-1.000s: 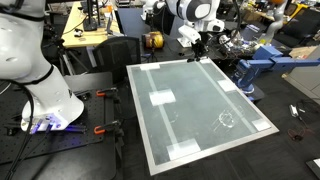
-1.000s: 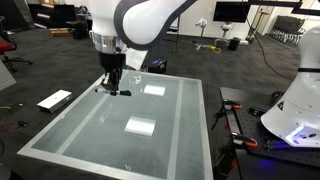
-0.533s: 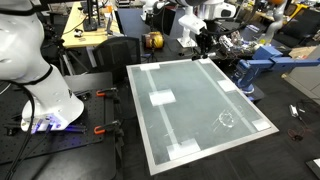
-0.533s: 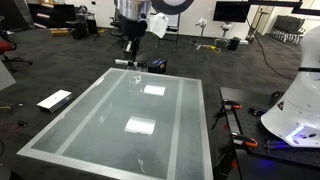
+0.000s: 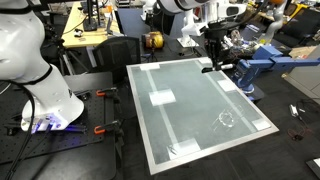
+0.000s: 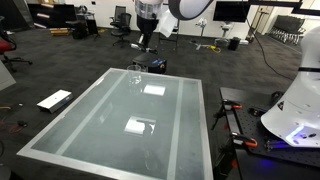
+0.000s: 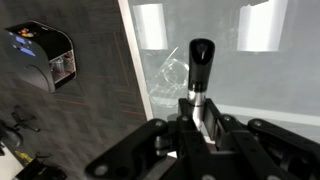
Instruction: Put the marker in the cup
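Observation:
My gripper (image 7: 203,112) is shut on the marker (image 7: 201,70), a dark stick that points out from between the jaws. In the wrist view the cup (image 7: 170,72) shows as faint whitish outlines on the glass table, just left of the marker's tip and near the table's edge. In both exterior views the gripper (image 5: 214,58) (image 6: 143,42) hangs well above the table. The cup shows as faint glints on the table (image 5: 226,119) and below the gripper (image 6: 137,72).
The glass table (image 5: 200,130) carries flat white rectangular patches (image 7: 262,25) (image 6: 140,125). A dark box with blue lights (image 7: 35,55) sits on the floor beside the table's edge. A white robot base (image 5: 45,95) stands beside the table. A blue fixture (image 5: 255,65) is near the gripper's side.
The gripper, still holding the marker, has risen from low over the table and moved sideways along the table's edge to a place above the cup.

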Available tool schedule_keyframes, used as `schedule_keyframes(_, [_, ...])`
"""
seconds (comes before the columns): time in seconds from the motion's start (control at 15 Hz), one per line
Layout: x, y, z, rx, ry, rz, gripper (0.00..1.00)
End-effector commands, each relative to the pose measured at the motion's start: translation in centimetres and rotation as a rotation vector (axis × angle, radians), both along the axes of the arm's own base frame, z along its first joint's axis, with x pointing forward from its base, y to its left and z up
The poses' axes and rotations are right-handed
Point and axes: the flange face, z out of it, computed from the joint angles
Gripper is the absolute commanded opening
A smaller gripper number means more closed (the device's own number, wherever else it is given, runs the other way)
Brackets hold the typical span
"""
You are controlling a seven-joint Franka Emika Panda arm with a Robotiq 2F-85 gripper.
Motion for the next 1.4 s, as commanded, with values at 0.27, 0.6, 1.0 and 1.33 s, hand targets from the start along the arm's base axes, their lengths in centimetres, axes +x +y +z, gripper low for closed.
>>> schedule_keyframes(0.27, [0.8,0.2,-2.5,-0.183,-0.183,-0.239,0.05])
schedule_keyframes(0.6, [1.6,0.8,-5.3,-0.266,-0.292,-0.402,0.05])
schedule_keyframes(1.0, [3.3,1.4,-7.6,-0.318,-0.411,-0.553,0.05])
schedule_keyframes(1.33, [3.1,1.5,-8.6,-0.293,-0.397,-0.550,0.19])
